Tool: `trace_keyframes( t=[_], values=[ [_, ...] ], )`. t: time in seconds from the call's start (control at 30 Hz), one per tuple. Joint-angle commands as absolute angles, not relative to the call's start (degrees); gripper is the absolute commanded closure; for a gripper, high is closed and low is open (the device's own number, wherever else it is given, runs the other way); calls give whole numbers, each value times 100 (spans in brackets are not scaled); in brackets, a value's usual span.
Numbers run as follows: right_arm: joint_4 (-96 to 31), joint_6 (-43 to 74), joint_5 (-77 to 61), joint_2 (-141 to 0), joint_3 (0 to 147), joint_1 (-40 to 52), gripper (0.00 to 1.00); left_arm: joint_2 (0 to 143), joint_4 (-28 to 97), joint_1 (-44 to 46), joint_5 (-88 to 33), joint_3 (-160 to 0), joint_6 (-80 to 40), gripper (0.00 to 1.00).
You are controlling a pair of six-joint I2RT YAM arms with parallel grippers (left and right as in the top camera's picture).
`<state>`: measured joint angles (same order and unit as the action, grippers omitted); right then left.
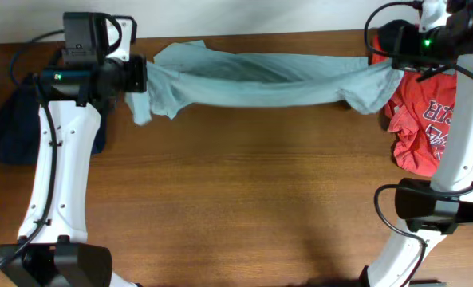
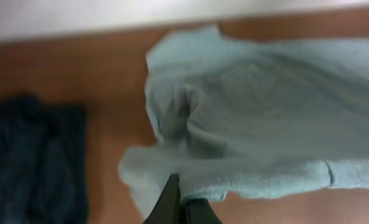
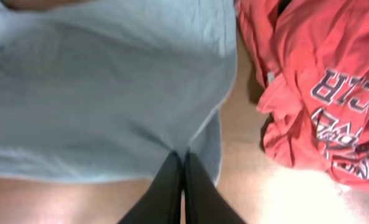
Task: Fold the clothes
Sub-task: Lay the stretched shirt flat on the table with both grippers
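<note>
Along the far edge of the wooden table [image 1: 244, 199], a light blue T-shirt [image 1: 260, 80] is hanging stretched between the two arms, its middle sagging slightly and its cloth gathering into long lengthwise creases. At the left end, the left gripper [image 1: 140, 76] is pinching a bunched corner of the shirt; a loose flap is drooping just below the grip. Seen through the left wrist camera, the left gripper [image 2: 179, 186] is pressing its dark fingers together with no gap showing, and the shirt's pale hem is passing between them. At the right end, the right gripper [image 1: 385, 54] is holding the opposite corner. Seen through the right wrist camera, the right gripper [image 3: 183, 158] is likewise closing its two fingers tightly against each other on the lower hem, with the blue cloth spreading away above them.

A crumpled red T-shirt with white lettering [image 1: 418, 123] is lying on the table at the right, just beside and partly under the blue shirt's right end. A dark navy garment [image 1: 9, 127] is lying in a heap at the table's left edge, partly behind the left arm and apart from the blue shirt.
</note>
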<state>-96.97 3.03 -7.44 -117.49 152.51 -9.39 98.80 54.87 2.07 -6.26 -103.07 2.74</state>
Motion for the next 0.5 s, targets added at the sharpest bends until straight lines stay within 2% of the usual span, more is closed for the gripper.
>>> trace_keyframes(
  t=[0.0,0.23,0.47],
  values=[
    [-9734,342,-967,-11577,15218,-1055,96,9657,5920,172,-921,-10324,215,100],
    [-9734,314,-1046,-11069,14936,-1052,96,8779,6681,169,-950,-10322,117,99],
    [-9734,34,-993,-10082,13045,-1052,96,8466,7430,169,-923,-10287,-69,99]
  ],
)
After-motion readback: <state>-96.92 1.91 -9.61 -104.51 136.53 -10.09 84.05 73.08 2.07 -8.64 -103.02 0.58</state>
